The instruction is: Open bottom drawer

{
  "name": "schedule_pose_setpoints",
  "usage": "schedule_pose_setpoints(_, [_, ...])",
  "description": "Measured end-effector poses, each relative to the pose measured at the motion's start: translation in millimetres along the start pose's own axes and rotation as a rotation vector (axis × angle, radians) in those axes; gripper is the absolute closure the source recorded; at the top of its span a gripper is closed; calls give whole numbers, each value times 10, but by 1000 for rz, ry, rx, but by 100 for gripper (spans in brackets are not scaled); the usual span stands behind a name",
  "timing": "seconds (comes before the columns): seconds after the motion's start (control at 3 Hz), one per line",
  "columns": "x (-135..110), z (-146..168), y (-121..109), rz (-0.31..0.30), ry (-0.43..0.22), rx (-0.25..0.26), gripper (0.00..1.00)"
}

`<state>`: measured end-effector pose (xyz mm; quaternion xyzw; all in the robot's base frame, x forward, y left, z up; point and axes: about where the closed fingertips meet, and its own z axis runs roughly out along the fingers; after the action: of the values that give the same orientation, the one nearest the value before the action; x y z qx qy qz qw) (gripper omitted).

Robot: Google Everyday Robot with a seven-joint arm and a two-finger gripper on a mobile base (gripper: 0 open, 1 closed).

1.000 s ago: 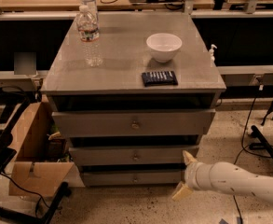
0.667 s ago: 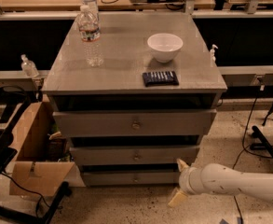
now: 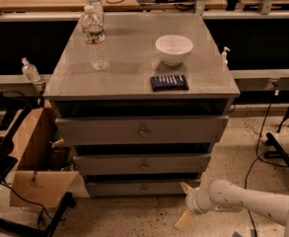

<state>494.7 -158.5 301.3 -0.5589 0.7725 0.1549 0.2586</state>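
The bottom drawer [image 3: 143,187] is the slimmest grey front of three, low on the cabinet, with a small round knob [image 3: 144,187] at its centre. It sits closed, set back under the middle drawer [image 3: 143,164] and the tall top drawer [image 3: 142,130]. My gripper [image 3: 184,204] is at the end of the white arm [image 3: 247,201], low near the floor, in front of the bottom drawer's right end. Its two tan fingers [image 3: 186,187] are spread apart and hold nothing.
On the cabinet top [image 3: 134,83] stand a water bottle [image 3: 94,38], a white bowl [image 3: 173,49] and a dark snack packet [image 3: 169,82]. An open cardboard box [image 3: 33,162] and a black frame [image 3: 16,216] sit on the left. Cables and a stand [image 3: 282,147] lie on the right.
My gripper and arm have moved mostly down and a little left, closer to the bottom drawer's right end. The drawers have not moved.
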Motion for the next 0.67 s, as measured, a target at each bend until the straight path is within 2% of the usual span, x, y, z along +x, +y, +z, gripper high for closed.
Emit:
schedule_pose_setpoints(0.33, [244, 553, -250, 0, -47, -31, 0])
schedule_pose_setpoints(0.67, [275, 848, -501, -28, -48, -25, 0])
